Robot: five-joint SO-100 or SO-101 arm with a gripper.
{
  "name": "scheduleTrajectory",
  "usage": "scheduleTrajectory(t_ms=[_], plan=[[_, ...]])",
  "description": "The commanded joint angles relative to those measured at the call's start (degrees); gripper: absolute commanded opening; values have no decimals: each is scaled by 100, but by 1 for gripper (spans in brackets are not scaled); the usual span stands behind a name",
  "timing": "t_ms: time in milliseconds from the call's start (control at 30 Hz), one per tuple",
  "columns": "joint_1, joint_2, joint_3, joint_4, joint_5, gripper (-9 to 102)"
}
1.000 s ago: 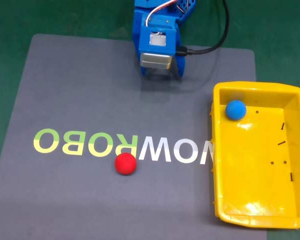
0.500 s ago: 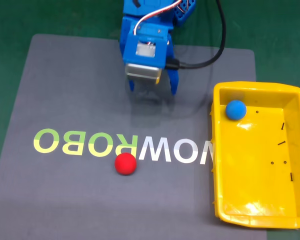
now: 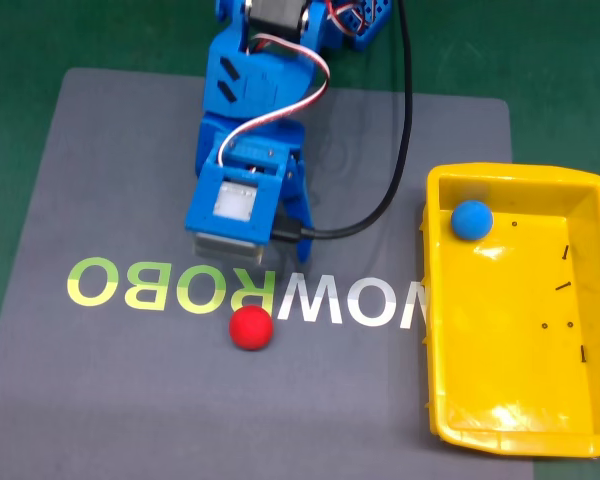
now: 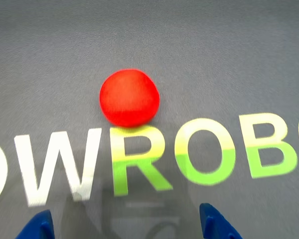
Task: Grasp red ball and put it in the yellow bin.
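Note:
The red ball [image 3: 250, 327] lies on the grey mat just below the letter R in the fixed view. In the wrist view the red ball [image 4: 129, 97] sits ahead of centre, just beyond the R. My blue gripper [image 3: 235, 245] hovers over the mat a little above and left of the ball, one finger showing to the right of the wrist housing. From the wrist, my gripper [image 4: 125, 226] is open: two blue fingertips [image 4: 214, 225] stand wide apart at the bottom edge with nothing between them. The yellow bin [image 3: 430, 300] stands at the right edge of the mat.
A blue ball [image 3: 471, 219] rests in the bin's far left corner. A black cable [image 3: 395, 180] loops from the arm across the mat towards the bin. The grey mat [image 3: 110, 170] carries large white and green letters and lies on a green table [image 3: 20, 40].
The arm has swung forward and left from the back of the mat, down towards the letters, bringing the gripper close to the red ball. Neither ball has moved.

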Motion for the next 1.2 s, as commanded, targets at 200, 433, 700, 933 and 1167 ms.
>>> scheduleTrajectory(t_ms=[200,433,700,933,1167], plan=[[18,-914,-1283,-193,149,33],[-44,-1600,-2013,-193,202,33],[-141,-2303,-2742,-193,237,33],[-211,-2628,-2971,-193,246,33],[-272,-2812,-3094,-193,334,30]])
